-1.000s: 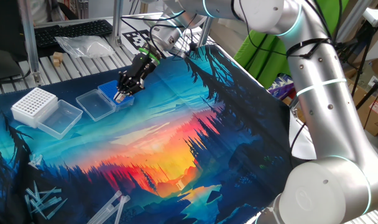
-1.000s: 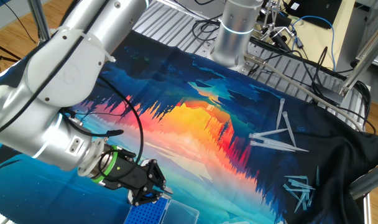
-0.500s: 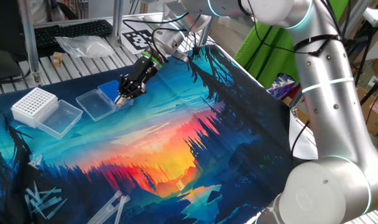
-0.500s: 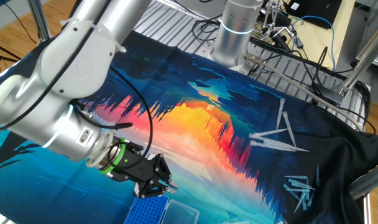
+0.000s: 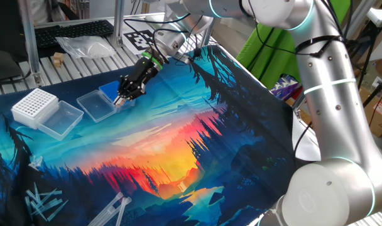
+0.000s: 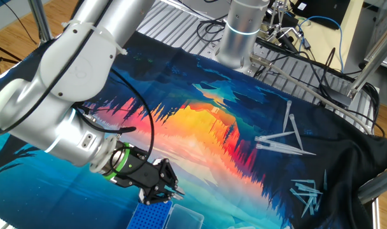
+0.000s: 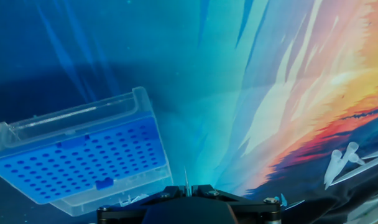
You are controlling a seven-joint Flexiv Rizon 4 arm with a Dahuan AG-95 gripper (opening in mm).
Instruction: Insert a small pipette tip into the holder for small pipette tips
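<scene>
Beside holder for small pipette tips, at its 4 o'clock, gripper nearly shut, pinching small pipette tip, point sticking out. Risk: tip sits off-grid; angled approach cld miss hole, skid on blue top.

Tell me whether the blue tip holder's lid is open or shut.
Open. In the hand view the blue holder's hole grid is uncovered, and from one fixed view the clear lid lies flipped back flat on the mat beside it.
</scene>
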